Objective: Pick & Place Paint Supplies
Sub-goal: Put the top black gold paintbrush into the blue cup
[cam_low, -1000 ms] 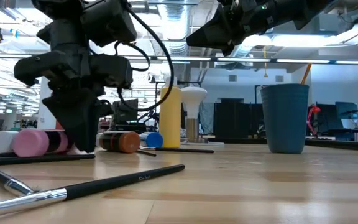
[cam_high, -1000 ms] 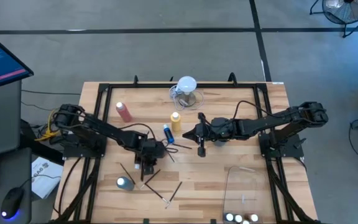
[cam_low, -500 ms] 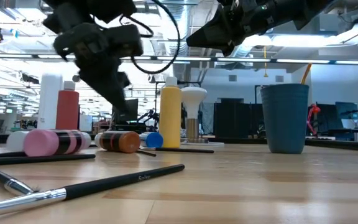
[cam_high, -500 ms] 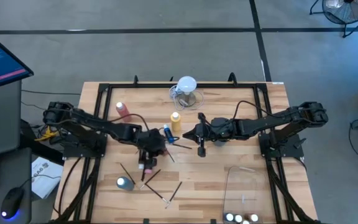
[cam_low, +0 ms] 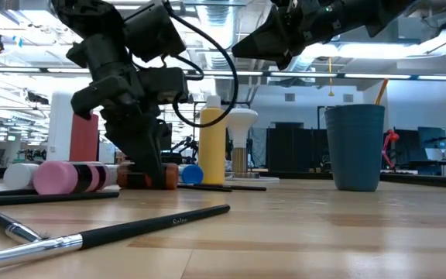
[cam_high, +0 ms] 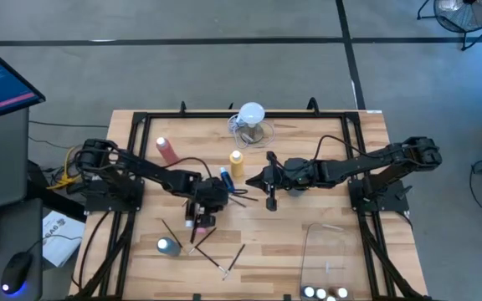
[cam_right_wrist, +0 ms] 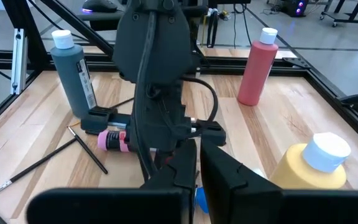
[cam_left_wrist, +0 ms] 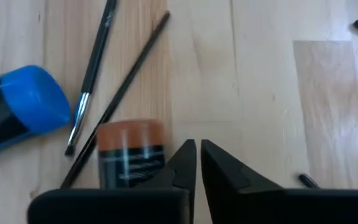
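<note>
Both pairs of jaws are closed on nothing. The left gripper [cam_left_wrist: 197,163] has its tips down at the bench [cam_high: 308,251], just beside a small brown-capped bottle [cam_left_wrist: 131,152] lying on its side; the left wrist view shows the tips pressed together next to that bottle, not around it. The right gripper [cam_high: 272,203] hangs above the bench middle.

The left wrist view alone shows the bottle's orange-brown cap and dark label, a blue-capped bottle [cam_left_wrist: 23,112] lying near it, and two thin brushes [cam_left_wrist: 120,93] crossing between them. The low view shows the brown bottle [cam_low: 167,176] behind the left gripper's fingers, a pink bottle [cam_low: 64,177] lying nearer the camera, and a long dark brush [cam_low: 114,229] in the foreground.

The high view gives the layout: yellow squeeze bottle [cam_high: 237,161] upright near the middle, red bottle [cam_high: 166,150] toward the left rear, several brushes scattered in front of the left arm, a white-capped grey-blue bottle [cam_high: 167,246] at the front left, and white-capped bottles [cam_high: 325,293] in a clear bin [cam_high: 329,242] at the front right.

The right wrist view shows the grey bottle [cam_right_wrist: 73,71] upright and tall, the red one [cam_right_wrist: 257,68] with a white cap, and the yellow one [cam_right_wrist: 312,168] close by.
</note>
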Available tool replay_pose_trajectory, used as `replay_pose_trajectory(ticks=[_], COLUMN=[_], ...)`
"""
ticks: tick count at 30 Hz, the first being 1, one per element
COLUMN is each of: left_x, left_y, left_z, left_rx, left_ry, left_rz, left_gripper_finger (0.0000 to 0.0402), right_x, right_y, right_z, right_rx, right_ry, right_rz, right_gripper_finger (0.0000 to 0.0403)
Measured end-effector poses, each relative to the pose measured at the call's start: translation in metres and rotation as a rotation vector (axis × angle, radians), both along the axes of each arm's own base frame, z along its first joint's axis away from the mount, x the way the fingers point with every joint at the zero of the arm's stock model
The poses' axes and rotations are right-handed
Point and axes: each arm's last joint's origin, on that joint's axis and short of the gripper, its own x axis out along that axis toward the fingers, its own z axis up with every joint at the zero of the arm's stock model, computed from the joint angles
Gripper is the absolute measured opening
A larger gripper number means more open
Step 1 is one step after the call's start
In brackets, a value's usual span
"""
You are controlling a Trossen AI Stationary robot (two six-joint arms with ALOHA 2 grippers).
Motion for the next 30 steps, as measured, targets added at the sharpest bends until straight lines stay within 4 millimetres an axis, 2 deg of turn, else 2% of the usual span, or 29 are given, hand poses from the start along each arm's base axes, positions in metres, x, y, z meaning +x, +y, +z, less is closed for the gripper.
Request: replay_pose_trajectory(ticks=[12, 19, 25, 30], left_x=[-0.01, -0.014, -0.019, -0.03], left_y=[0.003, 0.004, 0.01, 0.02], left_z=[-0.005, -0.002, 0.021, 0.04], left_rx=[0.042, 0.094, 0.16, 0.141], left_ry=[0.12, 0.13, 0.057, -0.013], left_rz=[0.057, 0.09, 0.145, 0.183], left_gripper_finger=[0.0004, 0.0004, 0.0004, 0.0004], right_x=[0.0, 0.0, -0.001, 0.001], right_y=[0.0, 0.0, 0.0, 0.0], right_z=[0.0, -0.001, -0.002, -0.007], right_rx=[0.0, 0.0, 0.03, 0.037], right_ry=[0.005, 0.005, 0.022, 0.045], right_rz=[0.0, 0.0, -0.01, -0.01], right_gripper_finger=[0.0013, 0.0014, 0.0015, 0.0013])
